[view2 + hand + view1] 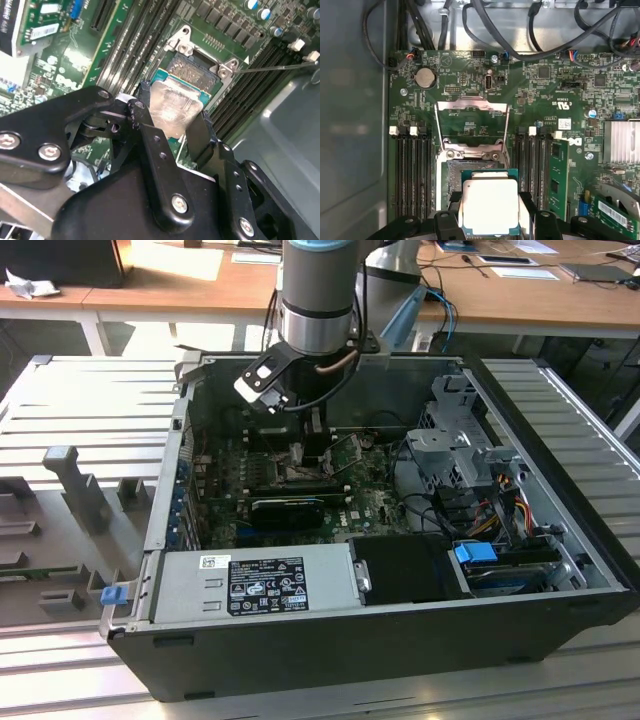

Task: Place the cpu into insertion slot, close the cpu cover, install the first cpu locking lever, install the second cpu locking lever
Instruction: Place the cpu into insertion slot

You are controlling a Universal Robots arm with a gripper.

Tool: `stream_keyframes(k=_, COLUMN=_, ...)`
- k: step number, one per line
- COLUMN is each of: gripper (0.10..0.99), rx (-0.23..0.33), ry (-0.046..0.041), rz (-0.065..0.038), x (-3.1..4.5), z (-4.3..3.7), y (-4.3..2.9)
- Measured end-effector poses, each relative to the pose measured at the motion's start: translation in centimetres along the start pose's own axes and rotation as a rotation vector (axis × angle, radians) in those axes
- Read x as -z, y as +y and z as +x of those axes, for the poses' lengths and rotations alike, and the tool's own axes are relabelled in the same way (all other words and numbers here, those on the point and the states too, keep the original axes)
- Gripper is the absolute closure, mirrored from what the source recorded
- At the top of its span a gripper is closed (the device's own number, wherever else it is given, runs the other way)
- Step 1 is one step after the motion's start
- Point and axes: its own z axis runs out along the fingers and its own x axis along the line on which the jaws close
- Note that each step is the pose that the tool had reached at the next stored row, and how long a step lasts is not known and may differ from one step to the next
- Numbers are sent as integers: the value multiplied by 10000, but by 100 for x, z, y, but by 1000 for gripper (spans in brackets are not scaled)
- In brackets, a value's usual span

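We see the cpu point(489, 206) with a pale silvery-grey face edged in teal-green. The tool point(172, 114) is matte black, dotted with silver screw heads. The motherboard point(470, 85) is deep green, speckled with small black and silver parts. The insertion slot point(454, 173) shows a dark brownish pin field; the cpu cover point(471, 106) is bare silvery-grey metal. Black memory slots point(412, 170) carry white clips, a heatsink point(621, 141) is silver with fine stripes, and the computer case point(300, 650) is near-black.
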Motion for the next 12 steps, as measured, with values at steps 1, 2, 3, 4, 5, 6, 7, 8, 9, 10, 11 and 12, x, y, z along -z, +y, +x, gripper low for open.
stream_keyframes(k=1, gripper=557, rx=-1, ry=-2, rz=1, x=-21, z=19, y=0)
stream_keyframes(k=2, gripper=557, rx=-2, ry=1, rz=-2, x=-52, z=34, y=-13)
stream_keyframes(k=3, gripper=557, rx=-2, ry=-1, rz=0, x=-65, z=38, y=-33)
stream_keyframes(k=4, gripper=557, rx=-3, ry=-3, rz=1, x=-81, z=50, y=-46)
stream_keyframes(k=5, gripper=557, rx=-6, ry=-2, rz=1, x=-136, z=99, y=-52)
stream_keyframes(k=6, gripper=557, rx=-54, ry=1, rz=-1, x=-173, z=127, y=-56)
stream_keyframes(k=7, gripper=557, rx=-202, ry=-2, rz=-4, x=-204, z=132, y=-57)
stream_keyframes(k=8, gripper=557, rx=-474, ry=-3, rz=-9, x=-238, z=131, y=-63)
stream_keyframes(k=9, gripper=557, rx=-478, ry=-4, rz=-9, x=-275, z=131, y=-63)
stream_keyframes(k=10, gripper=557, rx=-478, ry=-3, rz=-10, x=-288, z=131, y=-63)
stream_keyframes(k=11, gripper=557, rx=-478, ry=-3, rz=-11, x=-303, z=131, y=-63)
stream_keyframes(k=12, gripper=557, rx=-480, ry=-4, rz=-10, x=-316, z=131, y=-64)
